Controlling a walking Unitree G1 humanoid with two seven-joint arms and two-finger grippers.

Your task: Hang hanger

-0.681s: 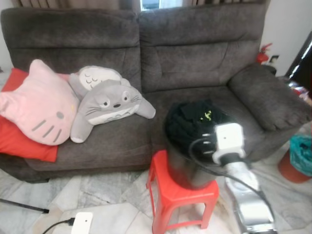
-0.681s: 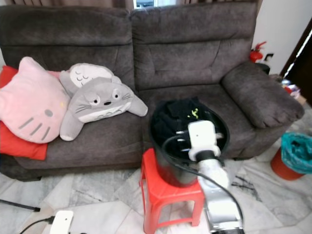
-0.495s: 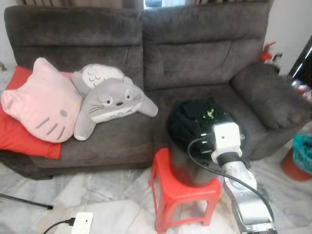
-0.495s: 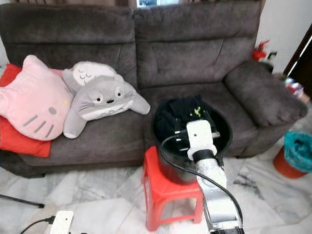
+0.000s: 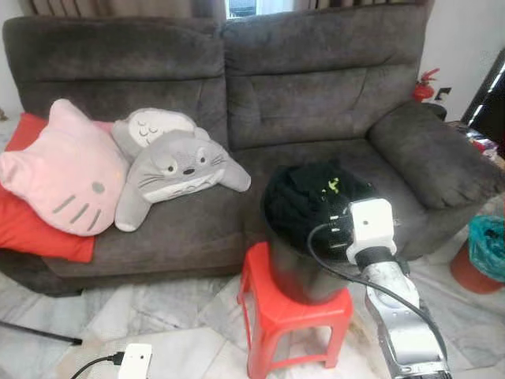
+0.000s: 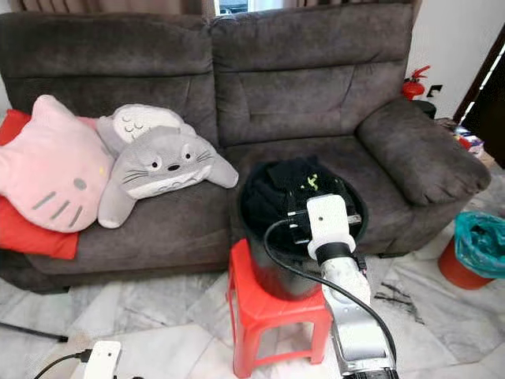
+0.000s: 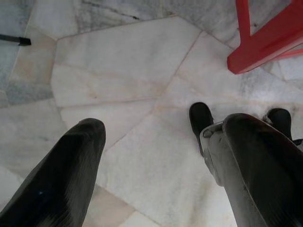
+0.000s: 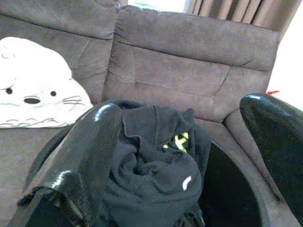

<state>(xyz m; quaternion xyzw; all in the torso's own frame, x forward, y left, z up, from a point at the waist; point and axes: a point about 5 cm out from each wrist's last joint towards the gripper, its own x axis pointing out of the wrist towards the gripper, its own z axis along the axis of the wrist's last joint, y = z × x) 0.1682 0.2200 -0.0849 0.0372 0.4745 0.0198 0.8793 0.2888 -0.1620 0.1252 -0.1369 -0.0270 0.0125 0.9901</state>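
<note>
R gripper (image 8: 189,142) w/ fingers apart, poised just above the black bucket (image 6: 260,268) on the red stool (image 6: 272,312), right over the dark clothes (image 8: 151,165). Hanger itself can't be made out, prob buried there. L gripper (image 7: 156,156) spread, idle near floor; R arm nearer.

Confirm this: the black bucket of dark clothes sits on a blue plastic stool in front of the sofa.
Wrong on one point: the stool is red, not blue, as the left eye view shows. The black bucket of dark clothes does sit on it in front of the sofa.
</note>
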